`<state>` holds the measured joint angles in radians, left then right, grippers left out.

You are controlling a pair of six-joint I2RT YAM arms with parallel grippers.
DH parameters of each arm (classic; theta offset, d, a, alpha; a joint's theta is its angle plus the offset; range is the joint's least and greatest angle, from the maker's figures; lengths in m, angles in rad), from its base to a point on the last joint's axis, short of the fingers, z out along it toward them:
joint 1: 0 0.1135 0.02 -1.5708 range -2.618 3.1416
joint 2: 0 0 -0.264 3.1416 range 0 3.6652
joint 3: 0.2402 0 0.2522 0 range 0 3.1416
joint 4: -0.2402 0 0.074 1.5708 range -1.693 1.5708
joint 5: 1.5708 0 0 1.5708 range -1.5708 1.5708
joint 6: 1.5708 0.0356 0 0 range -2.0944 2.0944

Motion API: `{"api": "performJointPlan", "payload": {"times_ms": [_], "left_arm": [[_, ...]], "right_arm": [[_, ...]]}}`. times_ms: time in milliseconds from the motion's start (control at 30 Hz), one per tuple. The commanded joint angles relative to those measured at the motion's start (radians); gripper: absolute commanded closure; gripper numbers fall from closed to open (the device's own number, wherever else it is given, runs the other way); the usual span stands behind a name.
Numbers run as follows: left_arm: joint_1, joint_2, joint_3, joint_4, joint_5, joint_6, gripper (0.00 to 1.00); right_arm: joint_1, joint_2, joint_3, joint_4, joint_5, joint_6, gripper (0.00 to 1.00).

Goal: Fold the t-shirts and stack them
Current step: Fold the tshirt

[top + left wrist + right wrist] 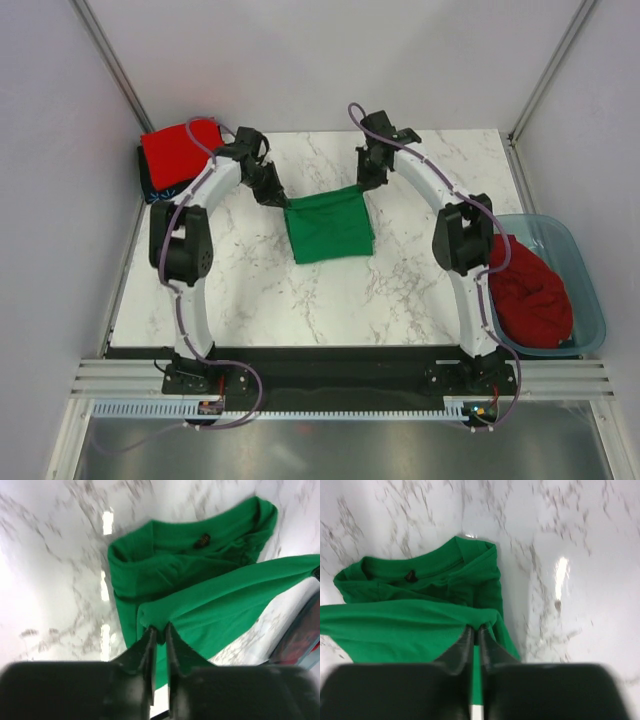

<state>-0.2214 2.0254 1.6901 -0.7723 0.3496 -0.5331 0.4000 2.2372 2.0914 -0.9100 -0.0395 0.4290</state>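
A bright green t-shirt (330,229) lies partly folded in the middle of the table. My left gripper (276,194) is shut on its far left corner, and the left wrist view (159,630) shows cloth (215,605) pinched between the fingers. My right gripper (366,180) is shut on its far right corner, and the right wrist view (474,629) shows the same shirt (395,625) held there. Both hold the far edge lifted over the collar end. A folded red t-shirt (175,150) sits on a dark one at the far left. Another red t-shirt (533,292) lies bunched in the blue tub.
The translucent blue plastic tub (590,290) stands off the table's right edge beside my right arm. The red and dark stack sits at the table's far left corner. Grey walls and metal posts close in the back and sides.
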Motion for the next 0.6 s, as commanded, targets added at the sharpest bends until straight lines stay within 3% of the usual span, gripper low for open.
{"api": "performJointPlan", "payload": {"times_ms": [0, 67, 100, 133, 233, 367, 533, 567], "left_arm": [[0.057, 0.12, 0.173, -0.062, 0.035, 0.036, 0.79], [0.068, 0.212, 0.315, -0.135, 0.058, 0.044, 0.64], [0.07, 0.237, 0.359, -0.171, 0.051, 0.048, 0.56], [0.07, 0.246, 0.393, -0.195, 0.043, 0.051, 0.54], [0.065, 0.187, 0.393, -0.216, -0.018, 0.051, 0.41], [0.03, 0.008, 0.286, -0.216, -0.148, 0.062, 0.4], [-0.084, -0.122, 0.146, -0.177, -0.172, 0.048, 0.58], [-0.131, -0.146, 0.073, -0.148, -0.176, 0.021, 0.62]], "right_arm": [[-0.036, 0.143, 0.244, -0.029, -0.08, -0.035, 0.78], [-0.044, 0.173, 0.352, -0.027, -0.146, -0.039, 0.46], [-0.047, 0.159, 0.355, -0.02, -0.158, -0.042, 0.23], [-0.047, 0.138, 0.34, -0.003, -0.161, -0.052, 0.17], [-0.049, -0.022, 0.051, 0.09, -0.169, -0.073, 0.14], [-0.046, -0.293, -0.304, 0.245, -0.229, -0.044, 0.15], [-0.024, -0.441, -0.623, 0.466, -0.417, 0.048, 0.2], [-0.021, -0.448, -0.651, 0.491, -0.436, 0.082, 0.28]]}}
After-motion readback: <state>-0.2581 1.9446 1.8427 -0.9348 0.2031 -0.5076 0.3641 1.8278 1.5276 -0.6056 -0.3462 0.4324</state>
